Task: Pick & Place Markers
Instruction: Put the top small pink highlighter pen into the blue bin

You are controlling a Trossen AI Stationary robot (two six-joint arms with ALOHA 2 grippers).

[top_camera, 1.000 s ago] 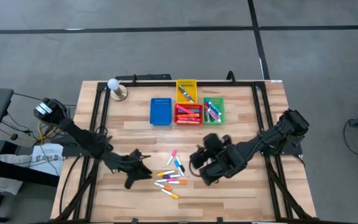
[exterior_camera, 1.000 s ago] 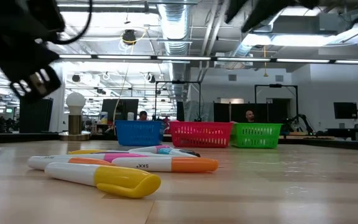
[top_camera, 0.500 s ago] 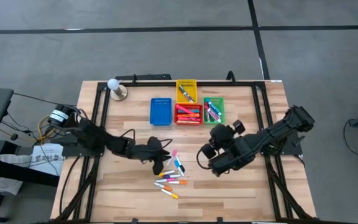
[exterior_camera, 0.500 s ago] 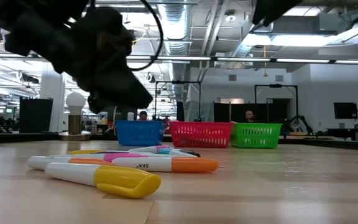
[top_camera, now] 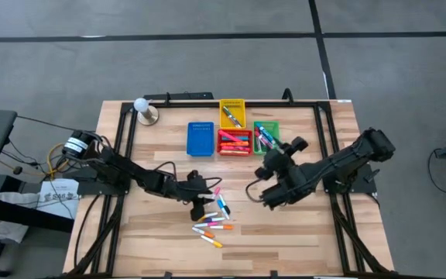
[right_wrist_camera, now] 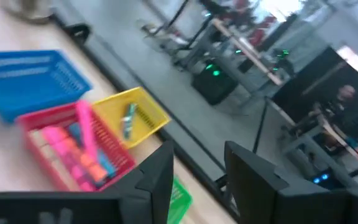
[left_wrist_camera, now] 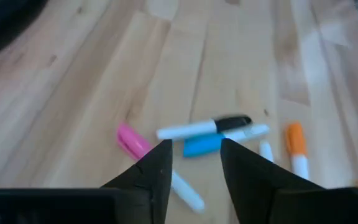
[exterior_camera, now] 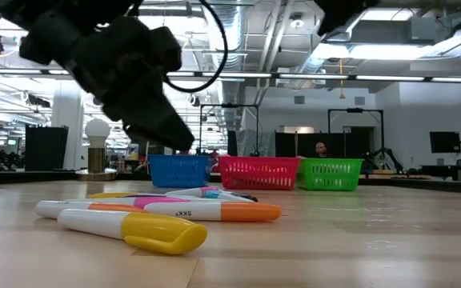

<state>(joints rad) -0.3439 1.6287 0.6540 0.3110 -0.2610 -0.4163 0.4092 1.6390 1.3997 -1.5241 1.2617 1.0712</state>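
Looking straight down: markers [top_camera: 214, 217] scattered at table [top_camera: 300, 232] centre, long axes mixed, most running 3 to 9 o'clock. Left gripper [top_camera: 200, 203] over their 10 o'clock edge. Right gripper [top_camera: 273, 167] at 6 o'clock of green bin [top_camera: 267, 137], well apart from the cluster.

Low view: orange-capped marker [exterior_camera: 214, 211] and yellow-capped marker [exterior_camera: 134, 228] lying crosswise, caps toward 3 o'clock.

Left wrist: jaws released, empty, apart above blue marker [left_wrist_camera: 216, 141], black-capped marker [left_wrist_camera: 204, 127], pink marker [left_wrist_camera: 154, 163].

Right wrist: jaws apart, holding nothing; red bin [right_wrist_camera: 73, 152], yellow bin [right_wrist_camera: 132, 118], blue bin [right_wrist_camera: 27, 78] beyond.
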